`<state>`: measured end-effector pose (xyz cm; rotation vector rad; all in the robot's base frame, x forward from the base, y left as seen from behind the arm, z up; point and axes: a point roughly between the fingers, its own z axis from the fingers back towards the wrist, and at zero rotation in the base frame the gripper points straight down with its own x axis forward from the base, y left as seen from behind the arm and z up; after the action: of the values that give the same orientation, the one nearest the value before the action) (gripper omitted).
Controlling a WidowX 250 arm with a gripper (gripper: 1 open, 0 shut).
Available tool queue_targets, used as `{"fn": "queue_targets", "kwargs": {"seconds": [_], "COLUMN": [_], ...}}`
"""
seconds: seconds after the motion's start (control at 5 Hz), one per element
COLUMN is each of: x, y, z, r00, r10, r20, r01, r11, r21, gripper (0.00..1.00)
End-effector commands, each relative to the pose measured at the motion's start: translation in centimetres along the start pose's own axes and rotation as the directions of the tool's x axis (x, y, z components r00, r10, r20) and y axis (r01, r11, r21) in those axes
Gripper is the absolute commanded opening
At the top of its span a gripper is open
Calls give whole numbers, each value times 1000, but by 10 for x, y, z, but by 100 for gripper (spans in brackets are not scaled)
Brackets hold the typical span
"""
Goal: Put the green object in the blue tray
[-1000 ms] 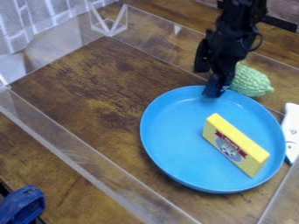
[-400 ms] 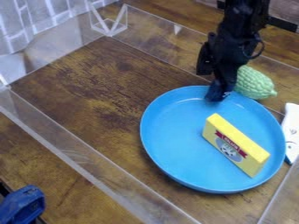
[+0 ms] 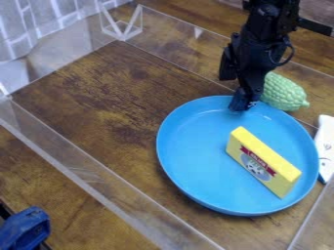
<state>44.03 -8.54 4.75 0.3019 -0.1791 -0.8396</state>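
The green object (image 3: 286, 91) is a small pale-green knobbly lump lying on the wooden table just beyond the far right rim of the blue tray (image 3: 189, 146), a large round blue plate. My black gripper (image 3: 235, 86) hangs down from the top, just left of the green object, with its lower fingertip over the tray's far rim. Its fingers look spread apart with nothing between them. The green object is beside the gripper, not in it.
A yellow rectangular block with a label (image 3: 263, 160) lies in the tray's right half. A white item (image 3: 323, 146) sits at the right edge. Clear plastic walls (image 3: 78, 146) ring the wooden table (image 3: 104, 93). A blue thing (image 3: 22, 230) lies at the bottom left.
The gripper has shifted only slightly. The green object has nudged a little to the right and stays on the table beside the tray.
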Motion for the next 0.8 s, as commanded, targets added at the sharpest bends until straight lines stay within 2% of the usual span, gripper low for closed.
{"fn": "queue_targets", "kwargs": {"seconds": [0.0, 0.2, 0.4, 0.6], "x": [20, 27, 34, 36], "y": [1, -14, -28, -35], "z": [47, 48, 47, 44], "r00": [987, 973, 950, 942], "r10": [-54, -126, -205, -224], "r20": [149, 195, 236, 250], "r01": [45, 114, 193, 216], "r11": [997, 991, 978, 975], "r21": [66, 72, 74, 62], "gripper": [100, 100, 100, 100]}}
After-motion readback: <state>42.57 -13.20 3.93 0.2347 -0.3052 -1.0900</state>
